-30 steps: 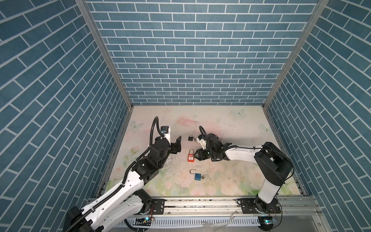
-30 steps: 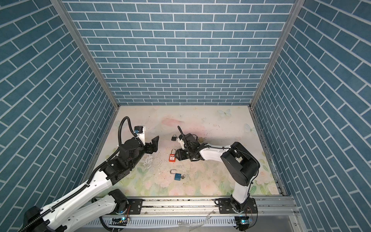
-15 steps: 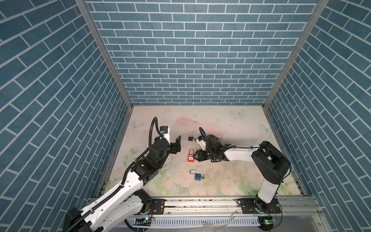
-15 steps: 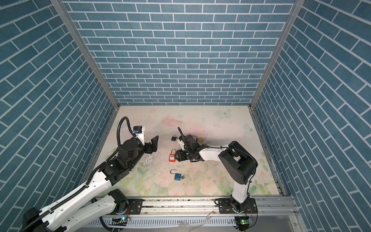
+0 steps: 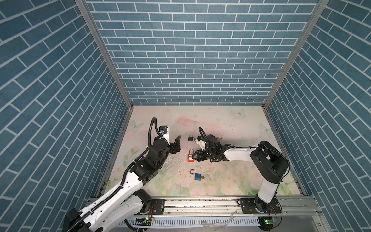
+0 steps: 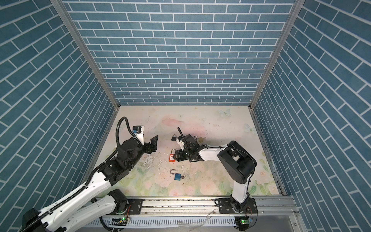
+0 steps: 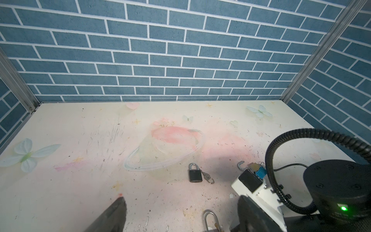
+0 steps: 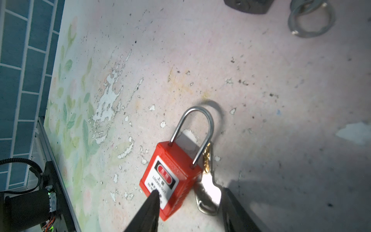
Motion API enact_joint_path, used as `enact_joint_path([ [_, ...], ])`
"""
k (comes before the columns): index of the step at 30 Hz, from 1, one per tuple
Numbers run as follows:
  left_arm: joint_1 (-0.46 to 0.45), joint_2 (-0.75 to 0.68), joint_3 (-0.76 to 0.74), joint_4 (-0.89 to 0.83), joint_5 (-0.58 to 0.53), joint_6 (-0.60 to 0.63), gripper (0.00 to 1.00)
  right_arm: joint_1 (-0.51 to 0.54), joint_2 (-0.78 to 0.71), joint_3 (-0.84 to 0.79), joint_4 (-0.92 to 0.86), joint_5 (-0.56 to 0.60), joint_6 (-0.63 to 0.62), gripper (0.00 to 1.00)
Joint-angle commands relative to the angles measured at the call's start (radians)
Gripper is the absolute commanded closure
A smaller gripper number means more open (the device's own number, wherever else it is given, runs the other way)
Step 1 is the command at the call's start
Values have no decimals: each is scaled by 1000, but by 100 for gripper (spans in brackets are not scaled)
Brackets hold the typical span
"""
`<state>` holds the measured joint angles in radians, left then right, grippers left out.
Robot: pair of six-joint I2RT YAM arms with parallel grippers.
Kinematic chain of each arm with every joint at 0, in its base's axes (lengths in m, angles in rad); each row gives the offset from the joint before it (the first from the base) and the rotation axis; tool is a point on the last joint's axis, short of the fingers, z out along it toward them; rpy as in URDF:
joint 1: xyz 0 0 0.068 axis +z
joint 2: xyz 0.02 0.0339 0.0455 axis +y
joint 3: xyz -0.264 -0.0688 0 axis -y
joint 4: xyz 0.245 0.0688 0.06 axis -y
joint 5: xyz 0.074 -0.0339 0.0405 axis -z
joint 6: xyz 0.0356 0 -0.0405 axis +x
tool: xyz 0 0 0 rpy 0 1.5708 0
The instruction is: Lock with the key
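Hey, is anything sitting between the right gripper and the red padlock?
Nothing visible. The right gripper is right at the red padlock, with its jaws part open at the right side of the lock and the key lying beside it.

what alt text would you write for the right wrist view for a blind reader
A red padlock with its shackle closed lies on a scuffed floral table, a key against its side. The right gripper hovers over them, its two dark fingers parted, one over the padlock's label and one beside the key.
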<state>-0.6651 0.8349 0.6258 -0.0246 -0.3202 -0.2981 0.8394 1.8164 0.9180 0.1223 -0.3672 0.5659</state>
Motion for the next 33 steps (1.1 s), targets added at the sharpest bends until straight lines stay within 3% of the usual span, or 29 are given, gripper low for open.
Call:
enact_joint_path([
  [1, 8, -14, -1, -1, -11, 0, 13, 6, -5, 16, -31, 23, 18, 49],
  [7, 9, -27, 6, -20, -66, -15, 13, 4, -150, 24, -54, 123, -51, 48],
  [14, 28, -61, 5, -36, -80, -66, 13, 20, -319, -5, -84, 134, -178, 49],
  [22, 35, -47, -29, -136, 3, -256, 13, 199, -451, -95, -166, 199, -402, 50],
  [26, 35, -39, -39, -248, 19, -345, 13, 263, -452, -117, -232, 278, -364, 50],
  [33, 37, -69, -109, -369, 175, -607, 13, 310, -407, -182, -226, 252, -300, 44],
])
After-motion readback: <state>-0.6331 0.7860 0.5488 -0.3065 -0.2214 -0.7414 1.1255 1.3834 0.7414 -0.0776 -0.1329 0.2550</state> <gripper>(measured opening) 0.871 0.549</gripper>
